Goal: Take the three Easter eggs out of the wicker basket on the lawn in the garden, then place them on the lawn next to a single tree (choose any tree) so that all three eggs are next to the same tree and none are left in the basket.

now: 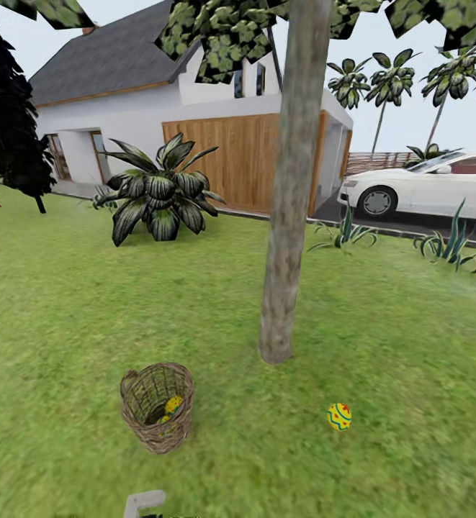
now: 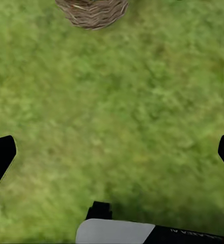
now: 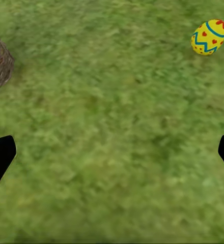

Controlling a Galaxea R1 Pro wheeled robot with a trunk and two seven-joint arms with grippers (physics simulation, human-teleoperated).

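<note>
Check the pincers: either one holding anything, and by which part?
Nothing is held. Left pincer and right pincer are both open over bare lawn. One egg lies on the grass near the tree; the others sit in the basket.

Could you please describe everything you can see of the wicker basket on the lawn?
The basket is small, round and deep, of open-woven brown-tan wicker with a thicker braided rim. It stands upright on the lawn, leaning slightly, near the tree and on its left. Yellow patterned eggs show inside through the open top; their exact number is unclear. Another egg lies apart on the grass. No gripper touches the basket.
</note>
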